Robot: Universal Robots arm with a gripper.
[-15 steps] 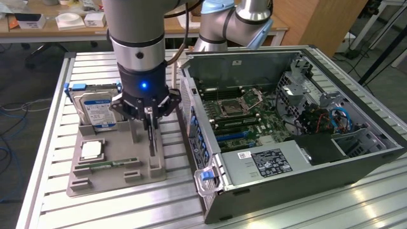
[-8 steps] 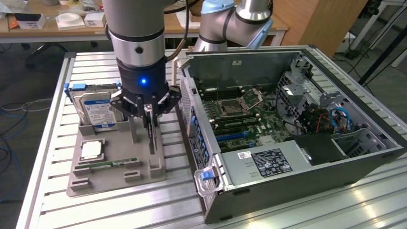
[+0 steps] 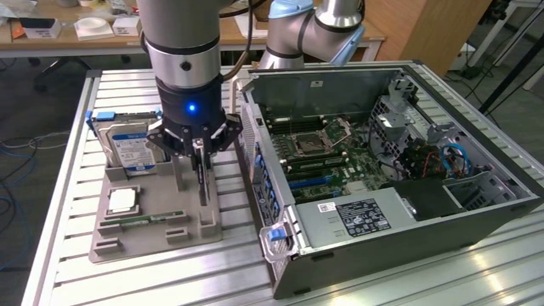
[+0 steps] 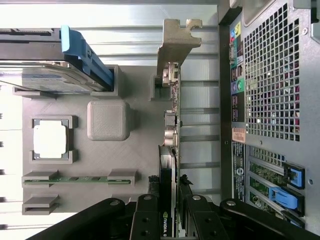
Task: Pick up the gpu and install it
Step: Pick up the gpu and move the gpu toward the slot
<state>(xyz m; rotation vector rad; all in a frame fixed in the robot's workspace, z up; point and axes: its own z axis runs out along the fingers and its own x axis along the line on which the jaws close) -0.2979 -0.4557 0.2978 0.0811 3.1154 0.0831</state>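
black tool [image 4: 171, 202] clamps thin dark gpu [image 4: 168, 162] upright in grey tray [image 4: 55, 102].

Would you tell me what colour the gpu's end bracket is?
Grey metal; the end bracket shows best in the wrist view.

"NVIDIA" on the gpu [image 4: 166, 175]

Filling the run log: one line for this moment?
hand: shut on thin dark gpu card with grey bracket | card: upright in grey plastic tray | install: not done
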